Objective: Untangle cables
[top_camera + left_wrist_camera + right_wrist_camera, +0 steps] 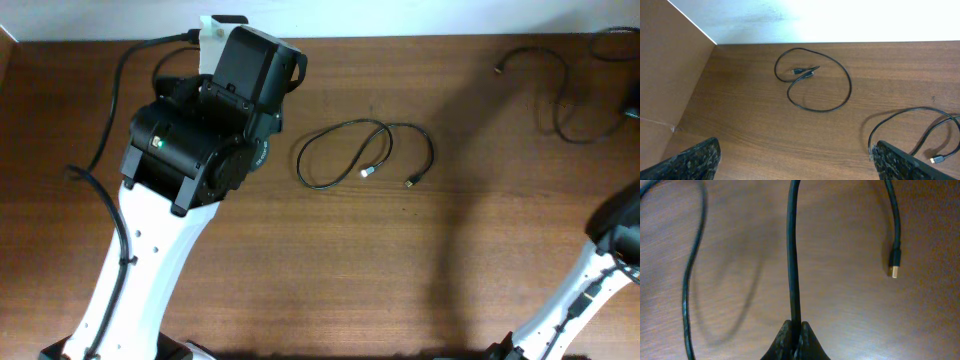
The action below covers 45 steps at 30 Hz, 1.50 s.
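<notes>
**The right fingers [784, 342] are closed on one thin black cable; the left fingers [695, 160] are spread wide and hold nothing.**

The held cable [792, 255], a smooth round cord, runs straight away from the fingertips, in line with them. A small gold-tipped plug [895, 265] lies beside it on the wood-grain tabletop [400, 280]. It is probably the cable by the far right corner. A looped cable [850, 85] lies ahead of the left fingers near the far left corner. A middle cable [299, 160] lies loosely coiled, nearer the left arm.
</notes>
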### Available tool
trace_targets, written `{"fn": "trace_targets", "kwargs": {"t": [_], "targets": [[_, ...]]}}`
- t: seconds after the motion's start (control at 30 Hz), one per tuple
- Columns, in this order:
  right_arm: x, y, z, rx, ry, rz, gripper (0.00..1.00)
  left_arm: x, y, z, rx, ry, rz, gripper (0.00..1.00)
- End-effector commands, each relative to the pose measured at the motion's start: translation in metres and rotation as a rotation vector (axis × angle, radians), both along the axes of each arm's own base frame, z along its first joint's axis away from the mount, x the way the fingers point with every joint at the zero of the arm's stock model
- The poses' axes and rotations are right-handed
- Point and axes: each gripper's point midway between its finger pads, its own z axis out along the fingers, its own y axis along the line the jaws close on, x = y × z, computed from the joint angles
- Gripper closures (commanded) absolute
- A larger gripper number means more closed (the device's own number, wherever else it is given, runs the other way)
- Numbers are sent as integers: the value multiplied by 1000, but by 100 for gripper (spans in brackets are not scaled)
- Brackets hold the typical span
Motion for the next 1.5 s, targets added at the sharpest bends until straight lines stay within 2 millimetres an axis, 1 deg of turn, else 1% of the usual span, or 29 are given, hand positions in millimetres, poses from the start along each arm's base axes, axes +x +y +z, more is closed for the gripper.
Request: {"fn": "trace_targets", "kwargs": {"t": [0.0,0.03,0.17,0.23,0.3,0.4,0.53,0.6,0.8,0.9,1.0,1.03,1.07,1.1,1.3,1.4,1.47], "targets": [[32,58,31,-97,-19,118,96,-6,2,2,5,7,-11,1],[36,68,31,-116,-9,129,96,-6,3,2,5,7,-12,1],[57,120,33,-132,-14,219,96,-6,2,2,5,8,-12,1],[65,135,35,-134,-32,238,96,-6,3,1,6,9,-12,1],[69,144,36,-135,-39,252,96,-7,3,0,11,18,-12,1],[71,150,35,-116,-43,238,96,-9,5,-2,18,30,-11,1],[74,166,35,-100,-47,264,96,-9,4,-2,18,30,-11,1],[75,176,34,-91,-46,285,96,-9,4,-2,18,31,-12,1],[83,219,35,-86,-55,358,96,-8,4,-3,20,34,-12,1],[86,235,36,-89,-58,383,96,-8,4,-3,20,34,-12,1],[87,240,36,-94,-58,391,96,-8,4,-3,21,34,-11,1],[87,240,35,-94,-57,384,91,-8,4,-3,21,34,-11,1],[86,236,35,-96,-51,356,39,-8,4,-3,21,35,-12,1],[85,236,35,-97,-48,352,1,-8,4,-3,24,36,-14,1],[84,236,34,-94,-41,353,2,-8,4,-3,26,37,-16,1],[77,241,29,-87,-8,365,1,-8,4,-3,26,36,-16,1],[69,246,25,-77,29,377,1,-8,4,-3,26,36,-16,1]]}}
